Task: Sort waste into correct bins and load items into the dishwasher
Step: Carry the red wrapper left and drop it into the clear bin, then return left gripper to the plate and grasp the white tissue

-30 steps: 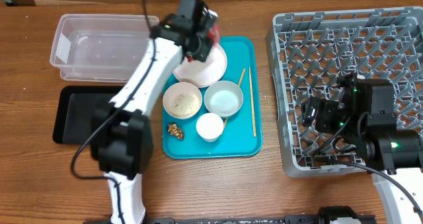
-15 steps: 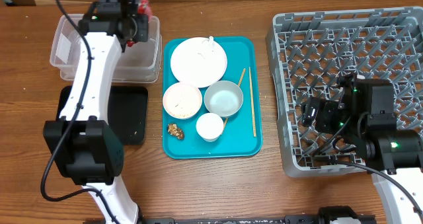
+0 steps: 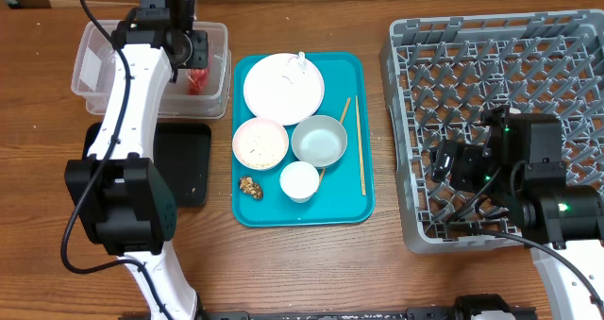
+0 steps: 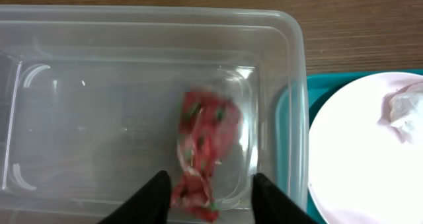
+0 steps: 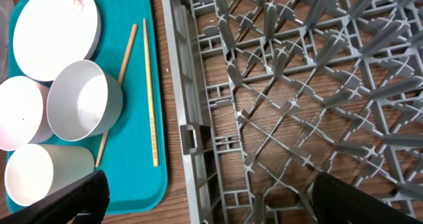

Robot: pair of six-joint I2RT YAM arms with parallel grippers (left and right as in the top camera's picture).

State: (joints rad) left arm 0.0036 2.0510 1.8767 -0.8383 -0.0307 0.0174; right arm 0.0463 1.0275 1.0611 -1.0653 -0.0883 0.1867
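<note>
My left gripper (image 3: pixel 192 59) (image 4: pixel 210 199) hangs over the right end of the clear tub (image 3: pixel 104 70) (image 4: pixel 291 85), jaws open. The crumpled red wrapper (image 3: pixel 197 79) (image 4: pixel 205 145) lies blurred in the tub between and just beyond the fingers. On the teal tray (image 3: pixel 344 202) sit the white plate (image 3: pixel 283 87) with a white paper scrap (image 3: pixel 300 63) (image 4: pixel 403 108), a bowl with rice grains (image 3: pixel 260 143), a greyish bowl (image 3: pixel 319 140), a cup (image 3: pixel 299 180), a brown lump (image 3: pixel 250 186) and chopsticks (image 3: pixel 361 150). My right gripper (image 3: pixel 444 160) (image 5: pixel 218 204) stands open, empty, over the dish rack's (image 3: pixel 510 65) left edge.
The black tray (image 3: pixel 184 169) lies in front of the tub, partly under my left arm. The rack (image 5: pixel 297 85) fills the right side of the table, close beside the teal tray (image 5: pixel 142 164). Bare wooden table runs along the front.
My left arm swung from the plate to the clear tub with the red wrapper. Its jaws have since opened and the wrapper has dropped into the tub. The right arm has not moved.
</note>
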